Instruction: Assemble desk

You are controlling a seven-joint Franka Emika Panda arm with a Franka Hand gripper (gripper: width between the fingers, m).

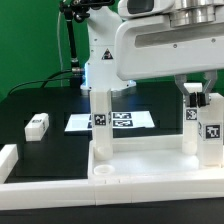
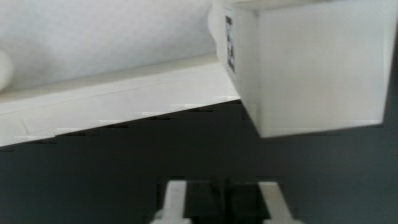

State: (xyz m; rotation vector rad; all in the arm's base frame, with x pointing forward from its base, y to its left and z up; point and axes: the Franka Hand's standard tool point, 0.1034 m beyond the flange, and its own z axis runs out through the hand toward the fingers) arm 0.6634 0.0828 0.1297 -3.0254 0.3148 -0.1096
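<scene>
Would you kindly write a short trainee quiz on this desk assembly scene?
1. True or false: the hand stands wide open.
2. Where does the loose leg lie? A) on the black table, off the tabletop; B) inside the tabletop; C) between the hand's fingers.
3. Which parts stand upright on the tabletop?
Key: 1 false, it is shut; 2 A; 3 the upright legs.
</scene>
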